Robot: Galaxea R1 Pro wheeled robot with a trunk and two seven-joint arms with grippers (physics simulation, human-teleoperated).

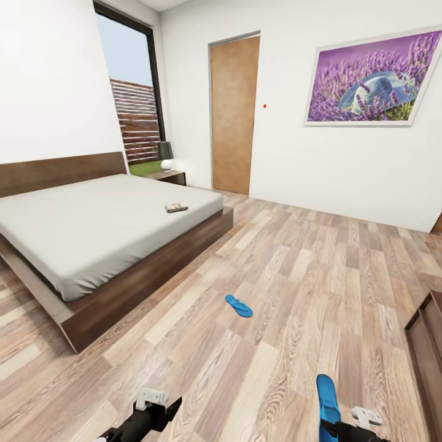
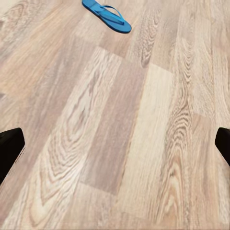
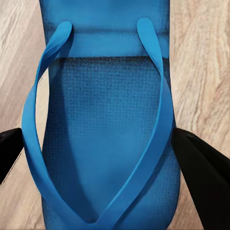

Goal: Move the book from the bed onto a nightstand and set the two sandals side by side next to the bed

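The right gripper point(image 1: 336, 430) is cut off by the lower edge of the head view, and its two dark fingers point(image 3: 203, 184) show at both sides of the sandal point(image 3: 103, 129) in the right wrist view; they are closed on its strap, so the gripper is grasping this sandal. In the head view this held sandal point(image 1: 327, 398) stands up from the gripper, above the floor point(image 1: 294, 294).

The left gripper point(image 1: 158, 410) is also partly cut off at the bottom. In the left wrist view only the tips of its fingers point(image 2: 10, 148) appear at the two borders, wide apart, with bare planks between them; it holds nothing.

I count two sandals: the held one and a second sandal point(image 1: 238, 305) that lies flat on the floor, near the foot corner of the bed point(image 1: 92, 233) but apart from it. The left wrist view shows it too point(image 2: 106, 15).

There is one book point(image 1: 176, 207). It lies on the mattress near the edge; its cover is too small to read.

One nightstand point(image 1: 169, 177) is beside the headboard, with a lamp point(image 1: 166, 155) on it. At the right border a dark cabinet point(image 1: 426, 341) is cut off.
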